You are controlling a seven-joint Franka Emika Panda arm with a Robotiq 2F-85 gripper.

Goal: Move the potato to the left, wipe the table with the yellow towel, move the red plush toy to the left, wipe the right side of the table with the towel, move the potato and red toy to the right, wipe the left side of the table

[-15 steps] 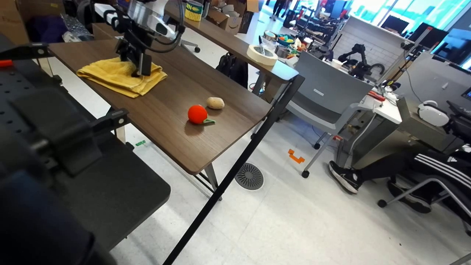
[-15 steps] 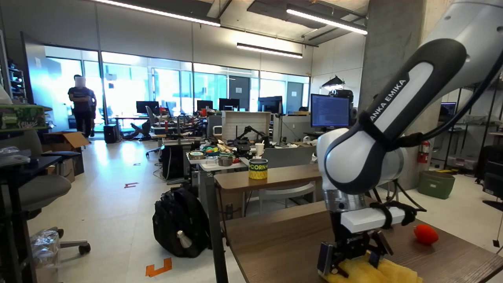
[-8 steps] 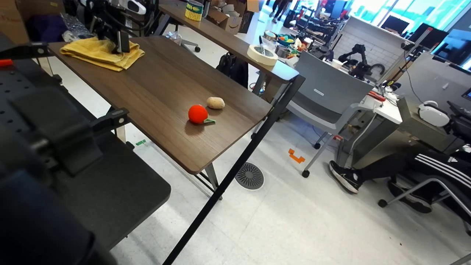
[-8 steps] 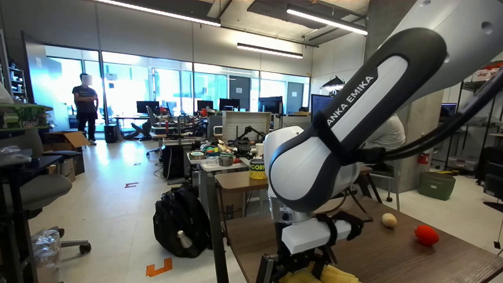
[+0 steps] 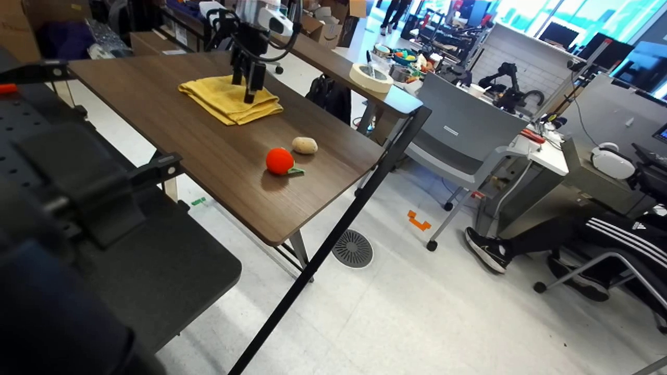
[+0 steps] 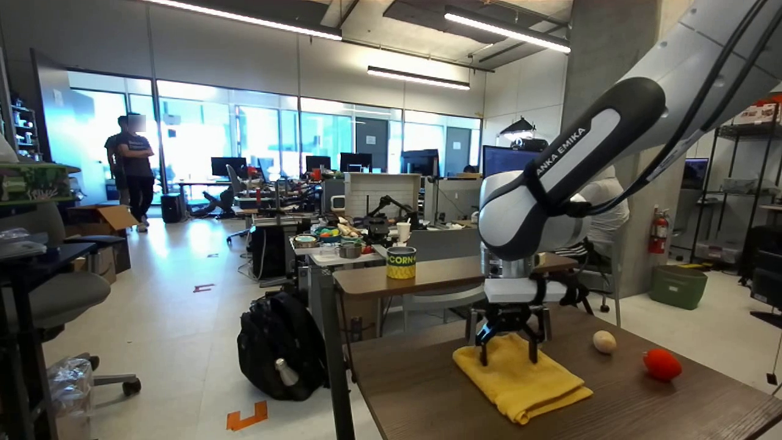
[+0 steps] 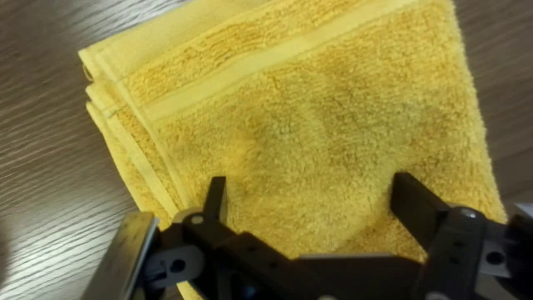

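While jaws are standing wide apart on towel (image 6: 526, 382), pinching nothing, potato (image 5: 305, 146) and toy (image 5: 280, 161) are sitting toward a short edge of worktop (image 5: 224, 156); towel moved, probably wiping, remaining passes unclear.

this looks like a robotics lab in an open-plan office: a big white-and-black robot arm (image 6: 571, 162) lettered "anka emika", a smaller black jointed arm (image 5: 513, 84), a cluttered white desk (image 6: 345, 261), monitors (image 6: 420, 162) farther back, glass walls (image 6: 269, 134), strip lights (image 6: 418, 78) overhead, and a red fire extinguisher (image 6: 658, 232) by a concrete column (image 6: 608, 46).
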